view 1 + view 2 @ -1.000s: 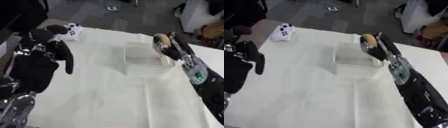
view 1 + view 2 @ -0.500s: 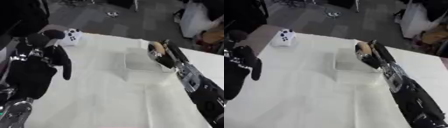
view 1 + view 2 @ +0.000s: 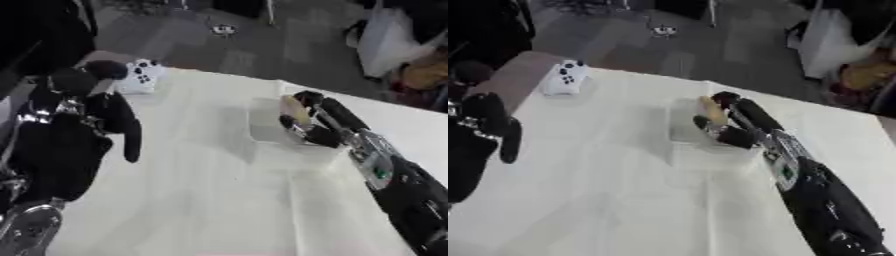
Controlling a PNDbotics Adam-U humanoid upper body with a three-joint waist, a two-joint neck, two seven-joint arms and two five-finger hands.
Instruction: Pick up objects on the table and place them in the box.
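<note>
We see a white table [image 3: 201, 200] that fills most of both views, its surface lying askew. Toward one o'clock from the table's middle sits a clear box [image 3: 271, 125], shallow and see-through, so its walls are hard to trace.

Our right hand [image 3: 306, 122] reaches in from the four o'clock side along a black forearm with a silver joint and a small green spot. Its fingers [image 3: 741, 112] have opened and are letting go of a tan object [image 3: 710, 111], oblong and pale brown. Hand and object are over the box's middle, toward its twelve o'clock side. We cannot tell whether the object touches the box floor or hangs just above it.

Our left hand [image 3: 105, 125] shows at nine o'clock in the left eye view, black, held above the table's left border. Its fingers [image 3: 131, 142] are bent and spread apart, and they hold nothing. In the right eye view only part of it shows at the left edge.

At eleven o'clock, near the table's far left corner, lies a white game controller [image 3: 564, 78] with dark buttons on its face. It is well apart from the box and from both hands.

Beyond the table's far edge is a grey floor [image 3: 175, 40].
</note>
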